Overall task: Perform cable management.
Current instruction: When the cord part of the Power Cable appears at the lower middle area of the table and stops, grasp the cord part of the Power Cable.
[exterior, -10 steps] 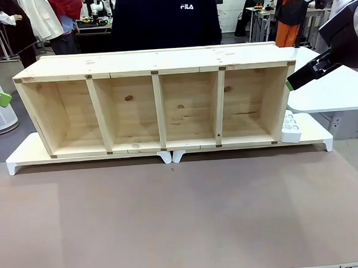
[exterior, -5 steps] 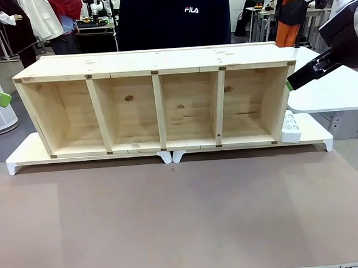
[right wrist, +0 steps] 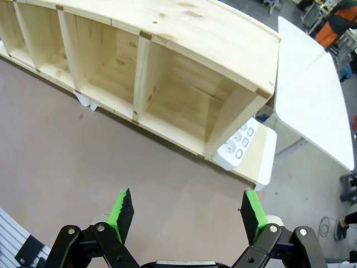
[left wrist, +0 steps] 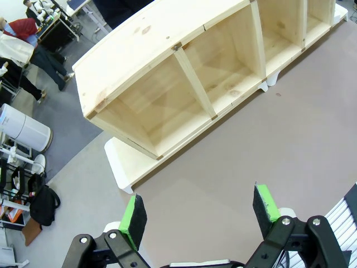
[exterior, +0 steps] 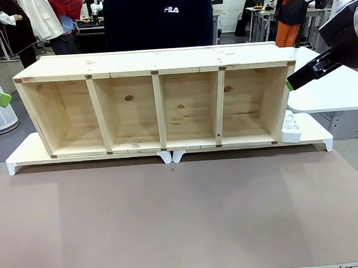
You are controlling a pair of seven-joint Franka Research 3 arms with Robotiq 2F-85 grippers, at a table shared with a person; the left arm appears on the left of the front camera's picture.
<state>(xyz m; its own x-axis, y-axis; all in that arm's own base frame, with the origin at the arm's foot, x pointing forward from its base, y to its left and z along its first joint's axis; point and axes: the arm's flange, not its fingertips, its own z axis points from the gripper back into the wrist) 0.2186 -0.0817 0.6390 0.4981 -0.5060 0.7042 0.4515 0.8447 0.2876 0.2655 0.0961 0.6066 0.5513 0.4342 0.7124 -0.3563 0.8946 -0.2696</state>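
Left wrist view: the left gripper [left wrist: 199,209] hangs above the brown table [left wrist: 268,151] with its jaws spread wide and nothing between the green pads. Ahead lies the left end of the wooden shelf [left wrist: 162,33], standing on a white riser [left wrist: 120,167]; its compartments are bare.

Right wrist view: the right gripper [right wrist: 185,207] hovers over the table's right part, its jaws also wide apart and empty. Just beyond the shelf's right end, a white power strip [right wrist: 240,145] rests on the riser, with a white side table [right wrist: 312,89] behind it.

Front view: both arms are held out at the picture's edges, clear of the shelf, while a person [exterior: 160,20] in a dark top stands at the far side behind it. Where the cable lies I cannot tell; by my judgement it is behind the shelf or with the person, since the table top in front of the shelf is bare.

The work seems to be at its very start: wait, then take the cord. To do that well, keep the jaws wide until the cord lies between the pads, approach it crosswise, and grasp near the plug end so the slack does not whip about. A thin, limp cord may slip, so close fully and move slowly.
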